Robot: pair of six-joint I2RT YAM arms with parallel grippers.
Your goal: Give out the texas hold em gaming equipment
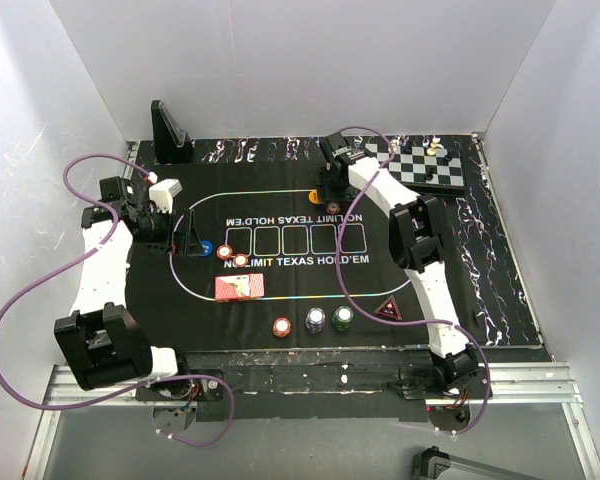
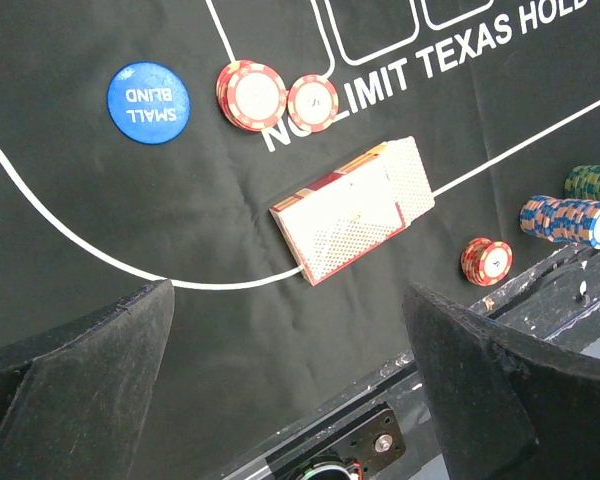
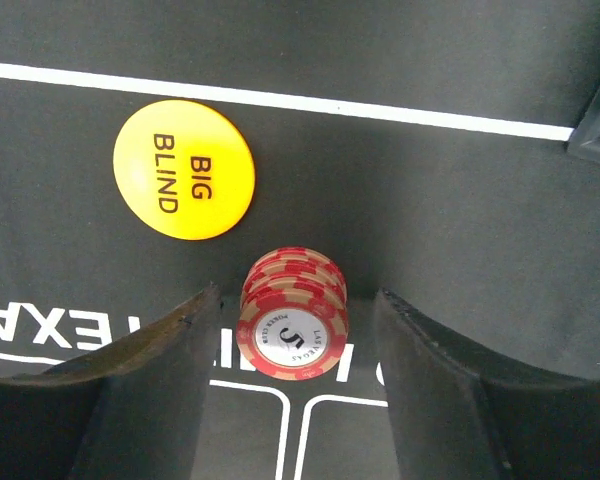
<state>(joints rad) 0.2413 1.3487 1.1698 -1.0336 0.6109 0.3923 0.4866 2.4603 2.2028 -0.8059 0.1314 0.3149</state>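
Left pincer (image 2: 288,290) spread, empty, above the black mat (image 1: 280,300) on the worktop (image 1: 495,260). On the mat's near edge: red chip stack (image 1: 282,327), purple chip stack (image 1: 315,320), green chip stack (image 1: 341,318), red triangular marker (image 1: 387,309) to their right. Beyond them lies the red-backed card deck (image 2: 352,210), then two red stacks (image 2: 251,95) side by side near the blue SMALL BLIND button (image 2: 148,102). Farthest: right pincer (image 3: 295,293) spread either side of a red stack marked 5 (image 3: 292,325), not gripping, yellow BIG BLIND button (image 3: 183,169) just beside.

Two arms reach out over the counter, fingers apart.
The left gripper (image 1: 189,240) sits at the middle left of the frame, the right gripper (image 1: 330,196) near the upper middle. Both have their fingers (image 2: 80,385) spread wide.
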